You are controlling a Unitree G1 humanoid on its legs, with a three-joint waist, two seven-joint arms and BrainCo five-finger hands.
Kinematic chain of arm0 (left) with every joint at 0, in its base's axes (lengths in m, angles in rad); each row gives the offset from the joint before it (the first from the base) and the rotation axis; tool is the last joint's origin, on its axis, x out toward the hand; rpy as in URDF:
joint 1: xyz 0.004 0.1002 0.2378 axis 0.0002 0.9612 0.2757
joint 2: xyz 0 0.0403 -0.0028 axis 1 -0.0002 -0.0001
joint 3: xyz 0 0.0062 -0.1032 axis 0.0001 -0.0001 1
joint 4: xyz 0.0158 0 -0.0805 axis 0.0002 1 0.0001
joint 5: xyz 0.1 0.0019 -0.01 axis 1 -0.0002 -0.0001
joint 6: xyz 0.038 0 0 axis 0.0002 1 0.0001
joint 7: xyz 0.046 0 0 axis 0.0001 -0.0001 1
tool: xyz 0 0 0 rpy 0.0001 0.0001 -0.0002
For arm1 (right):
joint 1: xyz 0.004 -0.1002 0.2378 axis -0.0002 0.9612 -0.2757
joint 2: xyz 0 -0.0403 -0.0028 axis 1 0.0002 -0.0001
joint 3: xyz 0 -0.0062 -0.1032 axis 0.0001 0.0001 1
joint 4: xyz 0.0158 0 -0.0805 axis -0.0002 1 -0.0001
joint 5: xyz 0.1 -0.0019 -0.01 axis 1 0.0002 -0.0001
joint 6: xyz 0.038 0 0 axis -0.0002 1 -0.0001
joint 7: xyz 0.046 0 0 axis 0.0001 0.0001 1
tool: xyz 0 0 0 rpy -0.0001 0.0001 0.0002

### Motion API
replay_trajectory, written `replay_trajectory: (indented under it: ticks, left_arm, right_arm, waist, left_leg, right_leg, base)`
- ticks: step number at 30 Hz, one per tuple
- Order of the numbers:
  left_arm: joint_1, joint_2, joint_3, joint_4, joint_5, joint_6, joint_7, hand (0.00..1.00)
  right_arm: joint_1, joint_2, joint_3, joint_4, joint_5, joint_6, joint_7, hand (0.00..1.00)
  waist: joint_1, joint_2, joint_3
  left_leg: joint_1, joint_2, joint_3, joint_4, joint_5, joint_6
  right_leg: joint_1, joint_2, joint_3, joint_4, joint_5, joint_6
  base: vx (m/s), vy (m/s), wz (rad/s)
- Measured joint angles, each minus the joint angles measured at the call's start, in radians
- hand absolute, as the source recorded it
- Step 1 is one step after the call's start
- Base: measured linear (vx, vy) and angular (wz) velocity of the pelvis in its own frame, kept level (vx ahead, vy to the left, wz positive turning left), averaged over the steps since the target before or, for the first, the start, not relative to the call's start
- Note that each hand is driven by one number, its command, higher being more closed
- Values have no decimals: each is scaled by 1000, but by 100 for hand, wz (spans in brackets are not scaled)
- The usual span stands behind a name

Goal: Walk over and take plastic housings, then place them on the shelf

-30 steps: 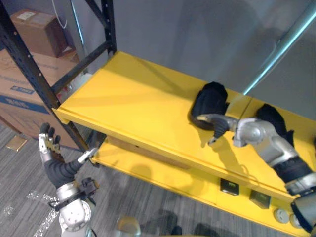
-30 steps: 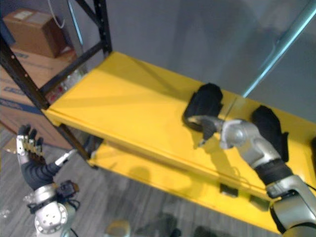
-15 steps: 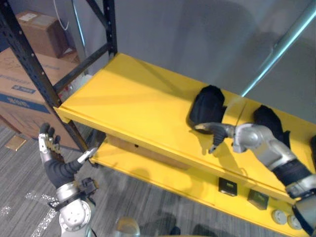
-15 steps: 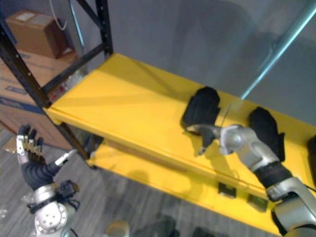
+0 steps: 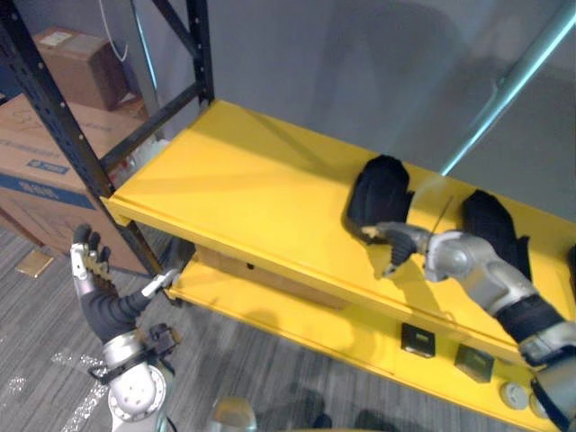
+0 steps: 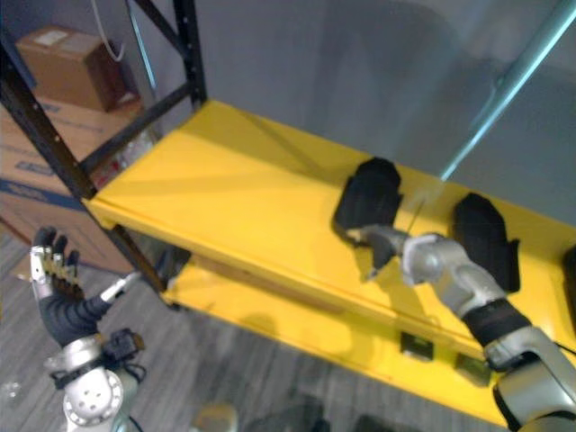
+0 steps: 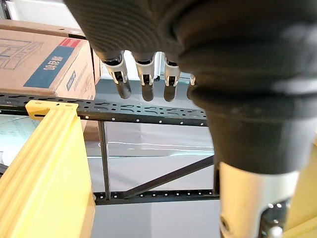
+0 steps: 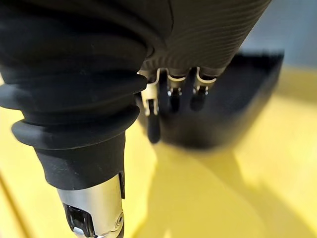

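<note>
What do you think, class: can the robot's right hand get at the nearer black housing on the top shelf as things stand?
Probably yes. The right hand is over the yellow shelf with straight fingers right at the near edge of the black housing, and nothing lies between them.

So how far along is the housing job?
Done: left housing and right housing lie on the top yellow shelf. In hand: nothing. The right robot hand is open at the left housing's front edge; the left robot hand is open and empty, low beside the shelf. Left: pull the right robot hand clear; whether more housings wait, cannot tell.
</note>
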Motion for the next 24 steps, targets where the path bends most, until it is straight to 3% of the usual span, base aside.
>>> replay_trajectory:
  ticks: [2, 3, 4, 7, 10, 14, 17, 21, 24]
  left_arm:
    - [-2, 0, -8, 3, 0, -13, 2, 0]
    - [-2, 0, -9, 3, 0, -16, 2, 0]
    - [-2, 0, -10, 6, 0, -29, 3, 0]
    - [-2, 0, -11, 23, 2, -50, 33, 0]
    - [-10, -1, -10, 50, 3, -61, 39, 0]
    - [-10, -8, -7, 50, 1, -78, 39, 0]
    - [-9, -27, 5, 50, 0, -79, 39, 0]
    - [-10, -47, 15, 49, 1, -88, 44, 0]
    - [-9, -55, 28, 47, 1, -88, 44, 0]
  right_arm:
    - [5, 81, -114, -10, -4, -63, -217, 0]
    - [5, 91, -130, -13, -4, -72, -241, 0]
    - [6, 125, -186, -36, 3, -104, -317, 0]
    - [7, 212, -311, -119, 206, -198, -434, 0]
    - [24, 294, -433, -232, 367, -247, -485, 0]
    - [84, 349, -556, -358, 453, -259, -524, 0]
    - [218, 388, -689, -502, 507, -238, -528, 0]
    - [444, 468, -838, -572, 554, -195, -540, 0]
    - [626, 574, -941, -584, 665, -188, -510, 0]
  waist:
    - [-3, 13, -7]
    - [-3, 14, -8]
    - [-3, 21, -11]
    - [-2, 35, -18]
    - [-29, 49, -24]
    - [-57, 76, -39]
    - [-84, 100, -58]
    - [-124, 108, -65]
    - [-165, 111, -66]
  left_leg:
    - [1, 1, 5, 1, 0, 0]
    - [1, 1, 5, 1, 0, 0]
    - [2, 2, 6, 2, 0, 0]
    - [17, 6, 32, 2, -3, 0]
    - [15, 7, 43, 19, -15, 6]
    - [14, 16, 69, 50, -46, 4]
    - [-2, 24, 102, 72, -62, 7]
    - [-1, 37, 136, 82, -68, 7]
    - [0, 54, 165, 96, -82, -2]
  right_leg:
    - [-1, 0, 4, 0, 3, -2]
    - [-1, 0, 4, 0, 4, -2]
    - [-1, 1, 6, 0, 6, -3]
    - [-1, 3, 29, -1, 13, -4]
    - [-1, 0, 40, -1, 20, -2]
    - [-7, 0, 68, -1, 22, 0]
    - [-34, 1, 97, -2, 20, -3]
    - [-53, 13, 139, -5, 30, 2]
    - [-64, 33, 173, -19, 42, -2]
  base:
    - [-23, 15, -4]
    - [-24, 15, -3]
    - [-21, 14, -4]
    - [-37, 24, -17]
    - [-71, 37, -17]
    - [-78, 48, -27]
    - [-41, 39, -26]
    - [16, 7, -27]
    - [29, -13, -34]
